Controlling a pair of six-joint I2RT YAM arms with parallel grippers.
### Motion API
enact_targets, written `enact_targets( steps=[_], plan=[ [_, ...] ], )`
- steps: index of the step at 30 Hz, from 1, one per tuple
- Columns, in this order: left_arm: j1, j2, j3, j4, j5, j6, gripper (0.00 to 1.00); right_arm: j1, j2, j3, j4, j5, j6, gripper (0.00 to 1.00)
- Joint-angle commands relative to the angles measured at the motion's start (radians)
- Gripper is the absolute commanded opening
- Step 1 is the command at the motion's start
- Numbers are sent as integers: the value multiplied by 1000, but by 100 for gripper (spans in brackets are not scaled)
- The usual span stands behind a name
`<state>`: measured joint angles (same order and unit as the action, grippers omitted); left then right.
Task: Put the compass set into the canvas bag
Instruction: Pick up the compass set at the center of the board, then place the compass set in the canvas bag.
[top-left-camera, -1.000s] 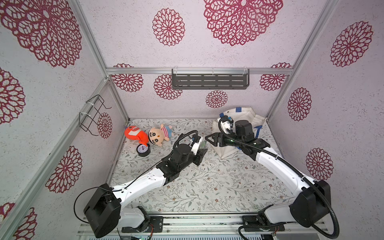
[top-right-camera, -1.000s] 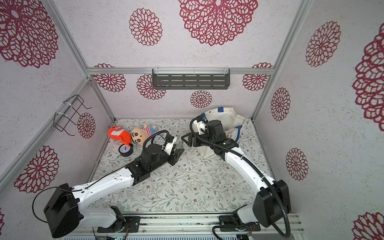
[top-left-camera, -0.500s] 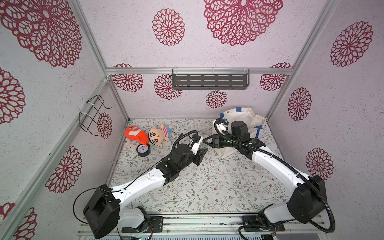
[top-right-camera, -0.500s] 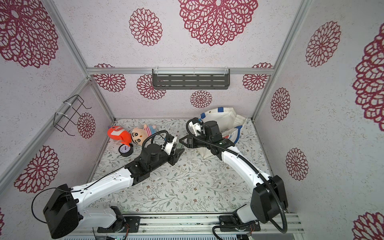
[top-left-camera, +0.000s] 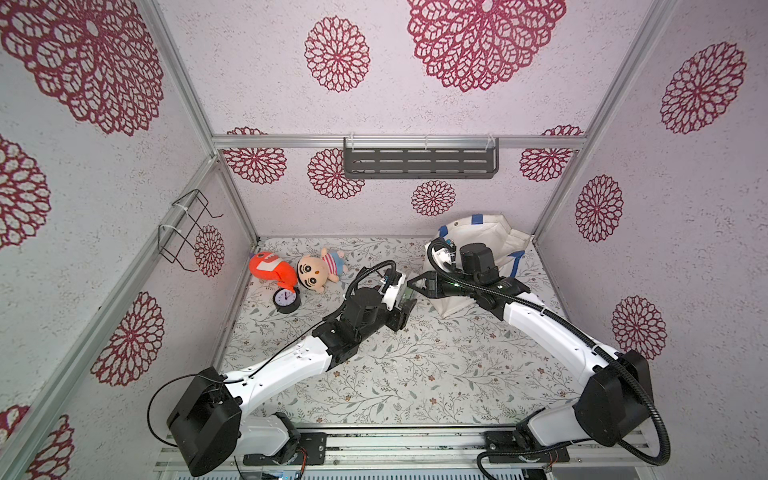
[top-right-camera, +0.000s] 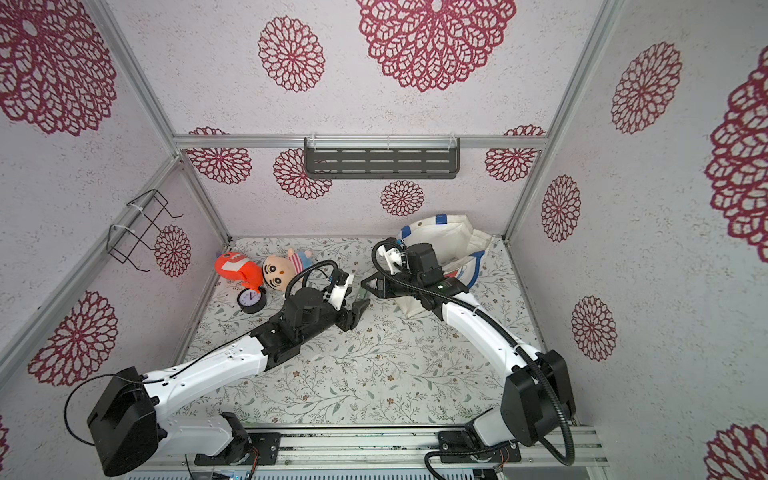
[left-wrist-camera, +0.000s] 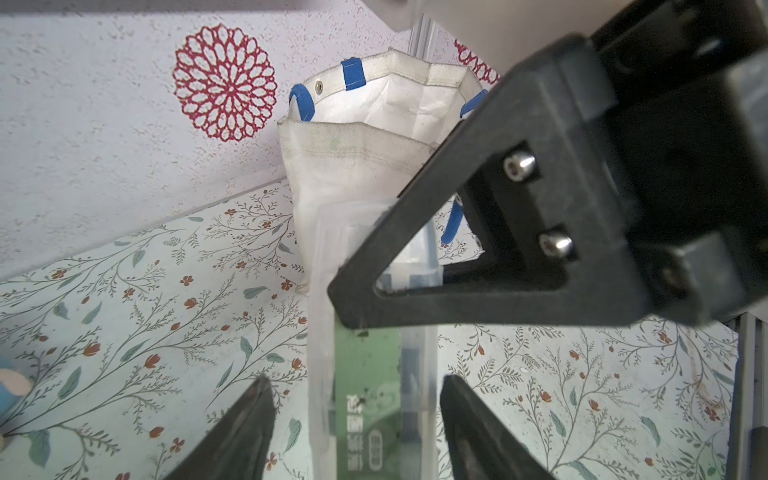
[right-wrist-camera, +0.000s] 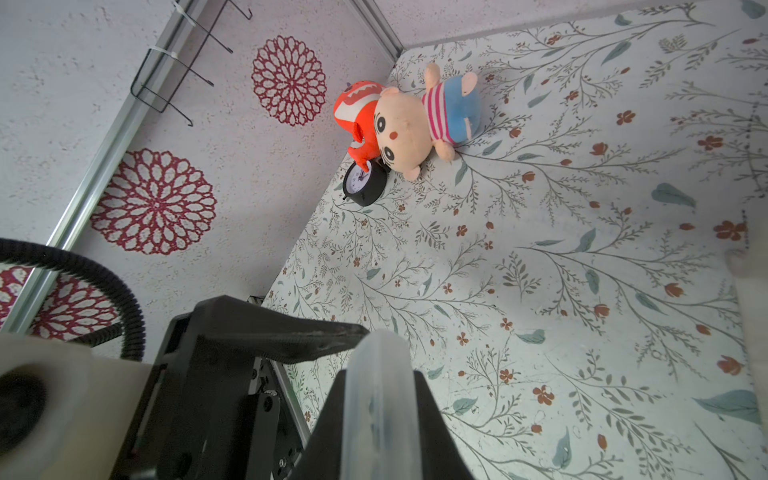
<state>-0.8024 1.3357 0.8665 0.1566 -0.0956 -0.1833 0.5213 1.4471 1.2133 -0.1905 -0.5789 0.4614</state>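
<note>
The compass set (left-wrist-camera: 370, 395) is a clear flat plastic case with a green card inside, held in the air between both arms. My right gripper (right-wrist-camera: 380, 374) is shut on one end of the compass set (right-wrist-camera: 380, 407). My left gripper (left-wrist-camera: 356, 380) is open, with a gap showing on each side of the case. In both top views the grippers meet tip to tip, right gripper (top-left-camera: 412, 285) against left gripper (top-left-camera: 405, 298), just left of the canvas bag (top-left-camera: 494, 237). The canvas bag (left-wrist-camera: 361, 158) stands open in the back right corner, cream with blue handles.
An orange plush (top-left-camera: 268, 268), a doll plush (top-left-camera: 318, 270) and a small black clock (top-left-camera: 286, 298) lie at the back left of the floral floor. A dark shelf (top-left-camera: 419, 162) hangs on the back wall, a wire rack (top-left-camera: 183, 230) on the left wall.
My right gripper reached to the case and closed on it. My left gripper, shut on the case before, has opened off it.
</note>
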Motion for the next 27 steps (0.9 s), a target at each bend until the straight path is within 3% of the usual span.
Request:
enact_targets(
  steps=[1,3,15,22,27],
  plan=[
    [1,4,12,-19,-19,3,78,3,-33,41,-14,58,-38,4],
    [0,-2,-9,-14,-25,-3,83,3,-34,51,-44,108,-64,2],
    [9,-111,-141,4,-17,-53,85,-82,-89,131,-142,191,-127,0],
    [41,-144,-205,44,33,-98,85,-207,-91,287,-225,227,-162,0],
    [64,-165,-234,47,47,-114,85,-289,-23,428,-269,379,-214,0]
  ],
)
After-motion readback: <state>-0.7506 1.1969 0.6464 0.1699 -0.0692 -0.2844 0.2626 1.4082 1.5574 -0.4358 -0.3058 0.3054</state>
